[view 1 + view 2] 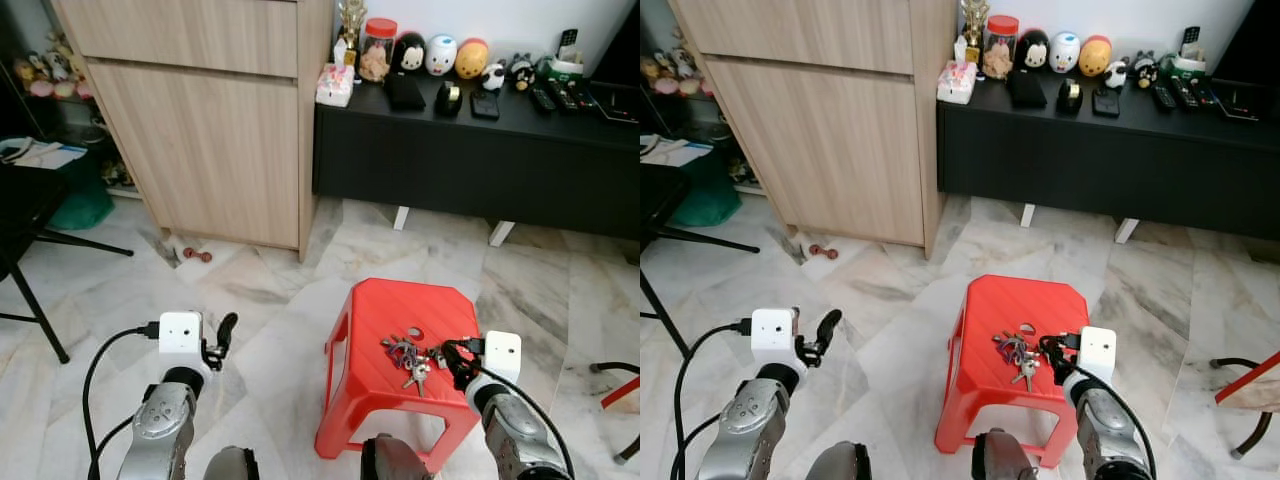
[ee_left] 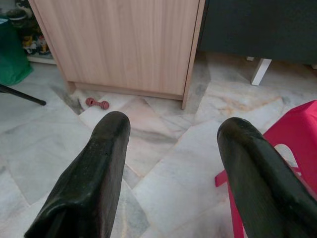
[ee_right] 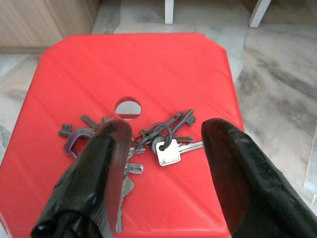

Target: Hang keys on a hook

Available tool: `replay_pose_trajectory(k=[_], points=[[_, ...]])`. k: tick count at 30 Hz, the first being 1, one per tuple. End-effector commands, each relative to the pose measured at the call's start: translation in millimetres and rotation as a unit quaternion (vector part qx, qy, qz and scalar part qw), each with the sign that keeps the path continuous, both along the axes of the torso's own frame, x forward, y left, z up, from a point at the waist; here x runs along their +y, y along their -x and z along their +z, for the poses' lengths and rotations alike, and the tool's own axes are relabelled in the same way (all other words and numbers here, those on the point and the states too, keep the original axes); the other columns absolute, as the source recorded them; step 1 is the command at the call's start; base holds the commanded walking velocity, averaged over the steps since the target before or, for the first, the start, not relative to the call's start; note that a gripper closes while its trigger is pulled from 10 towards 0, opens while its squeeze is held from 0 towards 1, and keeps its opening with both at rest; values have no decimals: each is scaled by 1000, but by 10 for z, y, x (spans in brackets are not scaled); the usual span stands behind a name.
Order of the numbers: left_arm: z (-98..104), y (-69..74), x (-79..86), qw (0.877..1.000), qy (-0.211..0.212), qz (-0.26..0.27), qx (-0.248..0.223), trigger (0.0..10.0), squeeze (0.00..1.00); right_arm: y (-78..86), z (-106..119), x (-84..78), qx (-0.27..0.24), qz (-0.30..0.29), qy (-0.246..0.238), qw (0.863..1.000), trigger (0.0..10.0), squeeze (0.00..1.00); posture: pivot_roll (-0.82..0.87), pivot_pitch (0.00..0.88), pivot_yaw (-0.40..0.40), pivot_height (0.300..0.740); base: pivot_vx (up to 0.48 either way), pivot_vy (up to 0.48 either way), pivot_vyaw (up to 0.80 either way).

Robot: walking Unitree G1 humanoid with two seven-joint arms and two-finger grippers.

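Right hand (image 3: pixel 161 163) wide over the keys (image 3: pixel 143 141)
Loose, light, jangly metal (likely slippery) mid-stool (image 3: pixel 69 64); pinch the ring. Left hand (image 2: pixel 171 168) wide, idle.

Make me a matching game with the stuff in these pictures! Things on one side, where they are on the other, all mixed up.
Things:
1. keys
2. right tool
3. left tool
4. jar with red lid

Places:
A. open above the marble floor
B. on the black cabinet
C. lying on the red stool
D. open just above the keys

Pairs: 1-C, 2-D, 3-A, 4-B
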State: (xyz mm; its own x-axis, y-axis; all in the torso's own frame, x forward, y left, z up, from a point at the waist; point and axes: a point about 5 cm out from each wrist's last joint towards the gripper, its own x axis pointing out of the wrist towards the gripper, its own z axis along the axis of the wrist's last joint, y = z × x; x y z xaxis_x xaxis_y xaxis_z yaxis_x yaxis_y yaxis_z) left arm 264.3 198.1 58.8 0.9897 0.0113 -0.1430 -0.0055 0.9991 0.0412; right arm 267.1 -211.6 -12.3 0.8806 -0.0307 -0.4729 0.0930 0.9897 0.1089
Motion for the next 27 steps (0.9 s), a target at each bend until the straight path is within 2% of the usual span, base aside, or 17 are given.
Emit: replay_pose_trajectory(k=[1, 9, 16, 21, 27], points=[[-22, 22, 1, 1000, -8, 2, 4, 10000, 0, -3, 18, -18, -6, 4, 6, 1000, 10000, 0, -76, 92, -74, 638, 0, 0, 0], [-11, 15, 29, 1000, -14, 8, 4, 10000, 0, -6, 19, 22, -9, 19, 7, 1000, 10000, 0, -77, 95, -73, 638, 0, -352, 0], [-8, 8, 55, 1000, -19, 17, 3, 10000, 0, -15, 31, 48, -15, 37, 15, 999, 10000, 0, -78, 96, -71, 638, 0, 0, 213], [-12, 3, 47, 1000, -18, 15, 5, 10000, 0, -6, 17, 76, -13, 39, -3, 999, 10000, 0, -78, 96, -70, 638, 0, 0, 209], [-13, -4, 36, 1000, -17, 14, 6, 10000, 0, 23, -26, 185, 2, 91, -11, 996, 10000, 0, -82, 97, -69, 638, 0, 0, 0]])
